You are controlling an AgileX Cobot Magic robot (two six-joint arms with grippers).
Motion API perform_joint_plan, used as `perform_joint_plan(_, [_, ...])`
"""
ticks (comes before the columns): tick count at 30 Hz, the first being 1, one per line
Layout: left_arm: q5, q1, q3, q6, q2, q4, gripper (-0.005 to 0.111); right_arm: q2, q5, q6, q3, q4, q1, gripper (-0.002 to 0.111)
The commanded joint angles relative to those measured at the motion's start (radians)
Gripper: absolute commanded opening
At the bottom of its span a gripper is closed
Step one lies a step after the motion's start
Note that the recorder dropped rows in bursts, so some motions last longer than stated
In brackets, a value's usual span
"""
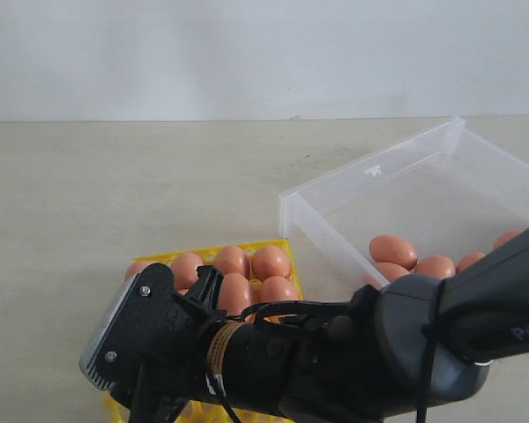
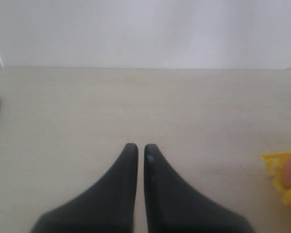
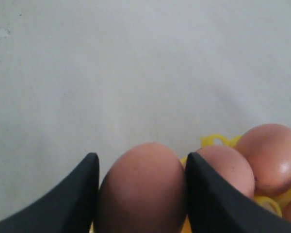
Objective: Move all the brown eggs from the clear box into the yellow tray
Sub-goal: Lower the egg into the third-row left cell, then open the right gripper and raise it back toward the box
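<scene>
My right gripper (image 3: 141,158) is shut on a brown egg (image 3: 141,194), whose shell fills the gap between both black fingers. It hangs at the edge of the yellow tray (image 1: 247,246), next to other eggs (image 3: 274,155) seated in the cups. In the exterior view the right arm (image 1: 273,352) reaches across and covers the tray's front; several brown eggs (image 1: 232,261) show in its back rows. Several more eggs (image 1: 393,250) lie in the clear box (image 1: 379,172) at the right. My left gripper (image 2: 141,146) is shut and empty over bare table, with a tray corner (image 2: 274,160) beside it.
The pale tabletop (image 1: 115,185) stretches behind and to the left of the tray. A white wall (image 1: 247,53) stands at the back. The clear box sits close to the tray's right side, its near corner (image 1: 286,204) just behind the tray.
</scene>
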Motion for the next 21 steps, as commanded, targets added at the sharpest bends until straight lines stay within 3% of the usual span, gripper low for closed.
perform_joint_plan(1, [-0.007, 0.003, -0.001, 0.007, -0.002, -0.005, 0.004, 0.000, -0.004, -0.011, -0.004, 0.004, 0.000, 0.043])
perform_joint_plan(19, [-0.007, 0.003, -0.001, 0.007, -0.002, -0.005, 0.004, -0.027, -0.024, 0.001, -0.006, 0.009, 0.000, 0.046])
perform_joint_plan(21, [-0.007, 0.003, -0.001, 0.007, -0.002, -0.005, 0.004, -0.081, -0.020, 0.006, -0.006, 0.105, 0.000, 0.046])
